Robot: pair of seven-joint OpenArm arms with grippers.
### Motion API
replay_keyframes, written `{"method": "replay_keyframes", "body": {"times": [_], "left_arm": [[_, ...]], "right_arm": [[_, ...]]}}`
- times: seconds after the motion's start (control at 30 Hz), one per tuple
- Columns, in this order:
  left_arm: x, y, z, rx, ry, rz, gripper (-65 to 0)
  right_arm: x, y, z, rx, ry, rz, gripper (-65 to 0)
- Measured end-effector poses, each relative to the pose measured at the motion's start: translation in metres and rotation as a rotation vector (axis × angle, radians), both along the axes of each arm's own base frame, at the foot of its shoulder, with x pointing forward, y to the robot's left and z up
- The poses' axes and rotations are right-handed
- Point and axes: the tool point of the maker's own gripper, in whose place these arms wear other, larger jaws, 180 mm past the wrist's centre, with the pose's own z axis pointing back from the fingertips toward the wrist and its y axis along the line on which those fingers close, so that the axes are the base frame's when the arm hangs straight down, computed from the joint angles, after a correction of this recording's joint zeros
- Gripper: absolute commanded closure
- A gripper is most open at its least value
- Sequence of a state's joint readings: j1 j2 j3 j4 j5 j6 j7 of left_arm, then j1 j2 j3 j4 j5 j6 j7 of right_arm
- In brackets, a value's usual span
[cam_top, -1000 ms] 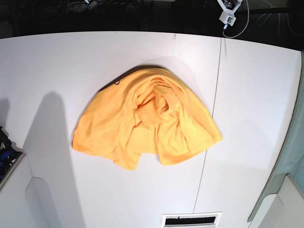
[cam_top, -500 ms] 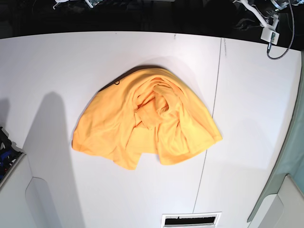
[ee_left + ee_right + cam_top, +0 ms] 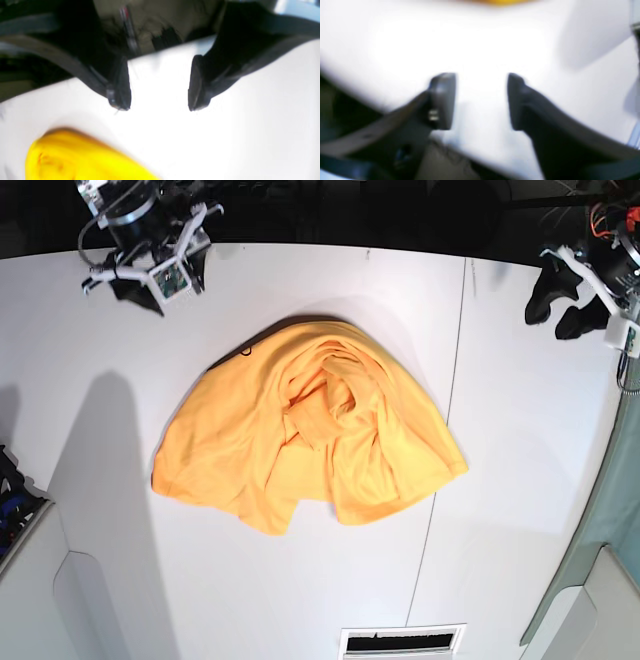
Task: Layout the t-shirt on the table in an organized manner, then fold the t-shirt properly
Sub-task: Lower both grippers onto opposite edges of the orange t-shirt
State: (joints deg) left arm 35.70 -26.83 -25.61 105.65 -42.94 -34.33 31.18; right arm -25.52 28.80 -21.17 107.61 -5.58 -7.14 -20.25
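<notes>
T-shirt (image 3: 305,430) crumpled mid-table (image 3: 520,480), seam line (image 3: 445,440) beside.

Base view straight down from high over the table (image 3: 90,360); wrist views low and oblique across its far corners, past the left gripper (image 3: 158,108) and right gripper (image 3: 481,101), sharing the t-shirt (image 3: 300,430).

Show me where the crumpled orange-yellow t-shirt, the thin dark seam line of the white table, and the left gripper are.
crumpled orange-yellow t-shirt (image 3: 250,450): base view, smooth left panel.
thin dark seam line (image 3: 455,380): base view, stretch right of the shirt.
left gripper (image 3: 158,108): left wrist view, gap between the open fingertips.
</notes>
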Motion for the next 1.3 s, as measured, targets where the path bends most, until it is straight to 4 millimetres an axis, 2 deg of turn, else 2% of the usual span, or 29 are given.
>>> {"method": "replay_keyframes", "body": {"times": [0.1,0.2,0.37,0.47,0.57,0.7,0.73,0.77,0.87,0.9,0.93,0.97,1.07,1.13,1.3], "left_arm": [[0.033,-0.014,0.002,-0.021,-0.047,-0.034,-39.2],[0.063,-0.035,-0.010,-0.040,-0.049,-0.083,-39.2],[0.121,-0.058,-0.028,-0.062,-0.052,-0.104,-39.2],[0.148,-0.073,-0.036,-0.101,-0.042,-0.110,-39.2],[0.166,-0.085,-0.053,-0.133,0.001,-0.097,-39.2],[0.165,-0.097,-0.095,-0.157,0.091,-0.061,-39.0],[0.166,-0.099,-0.099,-0.191,0.080,-0.036,-37.6],[0.168,-0.099,-0.101,-0.211,0.078,-0.020,-32.7],[0.172,-0.101,-0.105,-0.202,0.094,-0.012,-5.7],[0.172,-0.104,-0.105,-0.211,0.094,-0.013,-0.6],[0.172,-0.107,-0.105,-0.218,0.094,-0.013,0.0],[0.171,-0.108,-0.106,-0.220,0.096,-0.015,0.0],[0.173,-0.107,-0.100,-0.208,0.083,-0.026,0.0],[0.182,-0.102,-0.081,-0.211,0.030,-0.039,0.0],[0.197,-0.088,-0.029,-0.189,-0.107,-0.124,0.0]], "right_arm": [[0.043,0.000,0.011,0.070,-0.062,-0.079,-39.7],[0.078,0.006,0.016,0.112,-0.105,-0.122,-39.7],[0.132,0.023,0.001,0.155,-0.107,-0.195,-39.7],[0.159,0.039,-0.009,0.178,-0.085,-0.213,-39.7],[0.176,0.059,-0.019,0.197,-0.043,-0.186,-39.4],[0.185,0.069,-0.040,0.193,0.018,-0.198,-39.4],[0.185,0.070,-0.046,0.185,0.037,-0.203,-38.2],[0.186,0.071,-0.049,0.185,0.042,-0.205,-34.4],[0.193,0.076,-0.051,0.190,0.034,-0.197,-15.9],[0.196,0.077,-0.049,0.182,0.006,-0.182,-8.2],[0.199,0.076,-0.045,0.162,-0.034,-0.161,-1.0],[0.199,0.075,-0.043,0.140,-0.059,-0.149,0.0],[0.202,0.053,-0.035,0.055,-0.116,-0.233,0.0],[0.210,0.044,-0.016,0.029,-0.173,-0.270,0.0],[0.225,0.037,0.034,0.045,-0.256,-0.296,0.0]]}}
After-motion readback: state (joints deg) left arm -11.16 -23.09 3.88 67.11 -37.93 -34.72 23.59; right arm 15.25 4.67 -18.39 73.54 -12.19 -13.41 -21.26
